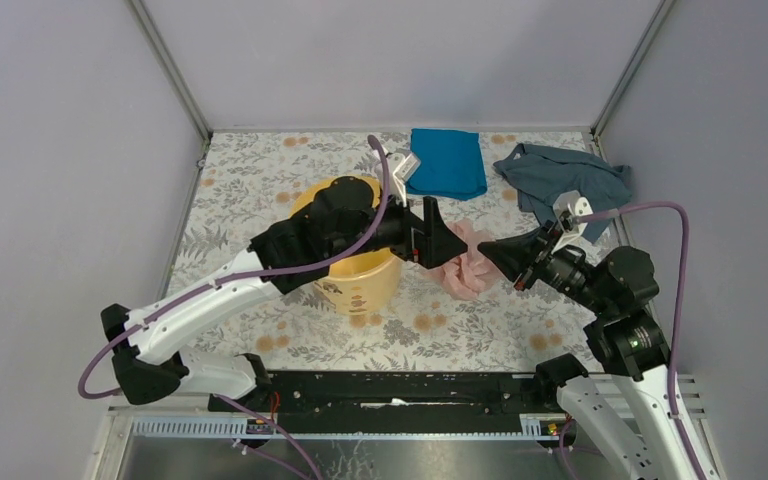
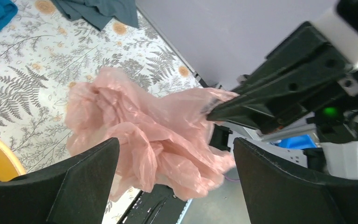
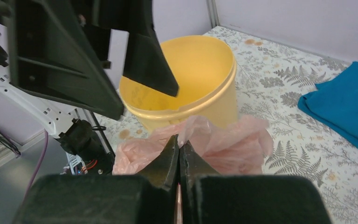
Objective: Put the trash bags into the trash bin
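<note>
The trash bag [image 1: 465,262] is a crumpled pale-pink film, lifted off the flowered table just right of the trash bin [image 1: 365,285], a yellow-orange bucket standing upright. My right gripper [image 1: 487,252] is shut on a fold of the bag [image 3: 223,144], and a strip of pink film shows between its closed fingers [image 3: 179,140]. My left gripper [image 1: 447,240] reaches over the bin with its jaws wide open. In the left wrist view the bag [image 2: 144,126] hangs in front of and between the open fingers [image 2: 176,144], held by nothing but the right gripper [image 2: 214,109]. The bin's inside [image 3: 191,79] looks bare.
A bright blue cloth [image 1: 447,162] lies flat at the back of the table. A grey-blue cloth [image 1: 565,180] is bunched at the back right. Grey walls close the table on three sides, and a black rail [image 1: 400,385] runs along the near edge.
</note>
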You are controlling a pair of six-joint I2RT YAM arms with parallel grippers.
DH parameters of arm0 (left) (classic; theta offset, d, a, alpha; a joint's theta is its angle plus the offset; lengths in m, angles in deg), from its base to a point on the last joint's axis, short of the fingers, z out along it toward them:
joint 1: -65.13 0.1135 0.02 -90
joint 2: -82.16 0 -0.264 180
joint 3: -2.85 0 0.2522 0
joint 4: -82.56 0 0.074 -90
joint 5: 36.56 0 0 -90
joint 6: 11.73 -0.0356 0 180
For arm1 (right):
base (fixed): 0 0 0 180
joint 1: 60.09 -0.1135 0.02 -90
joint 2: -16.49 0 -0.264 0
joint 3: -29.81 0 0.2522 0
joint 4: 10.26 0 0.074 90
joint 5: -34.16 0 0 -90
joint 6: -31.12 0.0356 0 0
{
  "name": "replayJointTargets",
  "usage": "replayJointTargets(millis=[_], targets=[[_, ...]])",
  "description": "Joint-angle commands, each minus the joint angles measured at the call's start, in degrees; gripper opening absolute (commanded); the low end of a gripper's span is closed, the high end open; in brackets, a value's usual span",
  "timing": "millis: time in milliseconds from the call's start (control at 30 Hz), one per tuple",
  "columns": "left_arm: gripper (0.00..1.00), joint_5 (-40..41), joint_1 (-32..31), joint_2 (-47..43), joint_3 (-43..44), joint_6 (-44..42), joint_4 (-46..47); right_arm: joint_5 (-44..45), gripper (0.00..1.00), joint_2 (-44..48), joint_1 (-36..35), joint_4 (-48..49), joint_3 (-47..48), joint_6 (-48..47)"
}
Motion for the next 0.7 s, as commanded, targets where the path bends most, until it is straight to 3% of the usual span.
replayJointTargets(millis=[0,167,267,333,433,467,567,667], targets=[[0.96,4.5,-1.8,3.0,1.7,0.5,-0.7,-3.0,0.00,0.7,-0.3,4.6,0.0,0.3],[0.90,7.5,-2.7,3.3,1.4,0.0,-2.4,-2.3,0.00,2.1,-0.3,2.6,0.8,-1.1],[0.79,9.8,-2.6,1.5,-1.1,0.3,-2.1,-2.1,0.00,3.7,-0.3,1.4,1.3,-2.1],[0.65,10.0,-2.6,0.5,-2.7,0.5,-1.7,-2.2,0.00,4.9,-0.3,1.3,1.4,-2.0],[0.21,9.5,-2.6,-1.3,-4.7,0.9,0.2,-1.6,0.00,6.7,-0.3,1.2,1.5,-1.6],[0.12,9.5,-2.5,-2.1,-5.3,0.9,1.0,-1.0,0.00,7.3,-0.3,0.8,1.6,-1.7],[0.00,12.3,-2.6,-5.9,-7.8,0.8,2.2,2.9,0.00,10.0,-0.2,-0.2,1.4,-2.2],[0.00,14.4,-2.5,-11.6,-12.2,0.6,5.5,7.1,0.00,12.5,-0.3,-1.0,1.2,-1.9]])
